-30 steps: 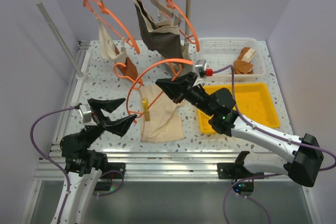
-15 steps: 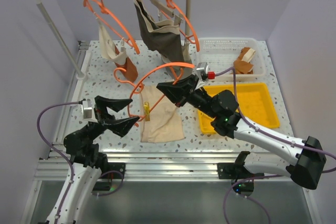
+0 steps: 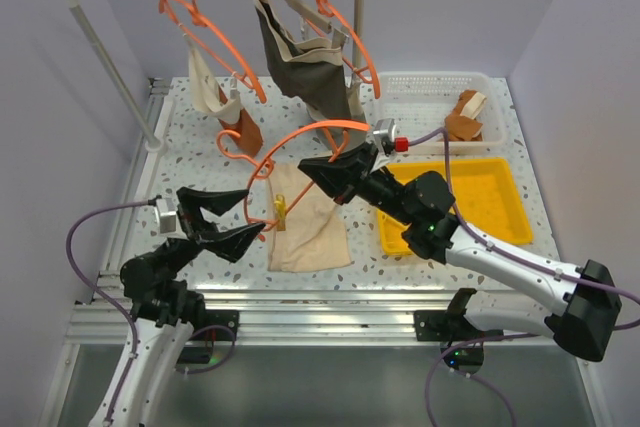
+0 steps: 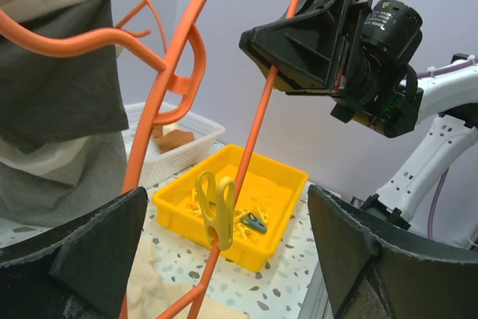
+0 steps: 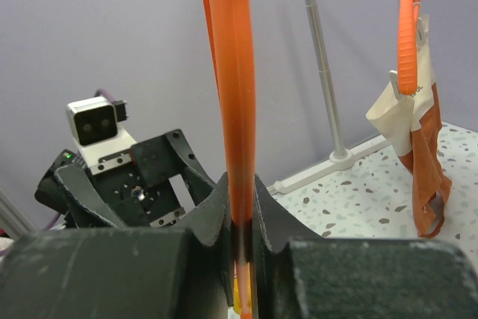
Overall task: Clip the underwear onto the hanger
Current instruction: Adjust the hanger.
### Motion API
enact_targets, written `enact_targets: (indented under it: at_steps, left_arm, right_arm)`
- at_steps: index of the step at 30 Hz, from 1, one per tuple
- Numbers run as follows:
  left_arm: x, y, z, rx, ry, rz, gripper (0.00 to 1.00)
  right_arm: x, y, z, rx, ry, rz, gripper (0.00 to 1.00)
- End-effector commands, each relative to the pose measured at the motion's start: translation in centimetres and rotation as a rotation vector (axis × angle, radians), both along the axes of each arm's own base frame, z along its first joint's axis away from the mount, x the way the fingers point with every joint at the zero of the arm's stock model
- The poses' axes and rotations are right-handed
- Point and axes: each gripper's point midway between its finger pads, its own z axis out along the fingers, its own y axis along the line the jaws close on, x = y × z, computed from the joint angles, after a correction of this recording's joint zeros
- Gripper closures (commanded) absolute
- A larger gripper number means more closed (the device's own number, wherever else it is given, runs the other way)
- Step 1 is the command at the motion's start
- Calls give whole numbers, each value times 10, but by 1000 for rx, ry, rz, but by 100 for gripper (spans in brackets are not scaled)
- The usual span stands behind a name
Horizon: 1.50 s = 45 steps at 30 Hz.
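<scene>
My right gripper [image 3: 320, 173] clamps the thin orange hanger [image 3: 300, 133], centre frame.
My left gripper [image 3: 252, 213] stands wide apart just short of the yellow clothespin [image 3: 277, 210] on the hanger's smooth rounded rim. The soft cream underwear [image 3: 312, 229] lies flat on the speckled counter [image 3: 190, 137], lower centre. Only my left wrist view shows loose pegs [image 4: 252, 220] inside the glossy yellow tray [image 4: 287, 175].
</scene>
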Motion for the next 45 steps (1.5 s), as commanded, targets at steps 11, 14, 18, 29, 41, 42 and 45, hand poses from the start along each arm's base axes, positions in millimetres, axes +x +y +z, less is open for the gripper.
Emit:
enact_targets:
  at_steps: [11, 14, 18, 29, 41, 42, 45]
  left_arm:
    - [21, 14, -4, -77, -12, 126, 5]
    - [24, 13, -6, -82, -10, 117, 4]
    - [21, 12, -1, -91, -28, 108, 3]
    - [53, 5, 12, -34, -31, 183, 2]
    - [57, -27, -3, 74, -47, 50, 0]
    - [56, -28, -6, 78, -44, 48, 0]
    - [53, -31, -11, 96, -39, 34, 4]
  right_arm:
    - [-24, -35, 32, 51, -84, -20, 100]
    - [-29, -33, 32, 58, -84, 10, 100]
    - [-31, -27, 33, 66, -81, 43, 100]
    - [-14, -4, 22, 33, -64, 44, 100]
    - [-5, -6, 27, 4, -96, -14, 100]
    - [-4, -5, 28, 3, -101, -13, 100]
    - [-2, -2, 31, -1, -106, -16, 100]
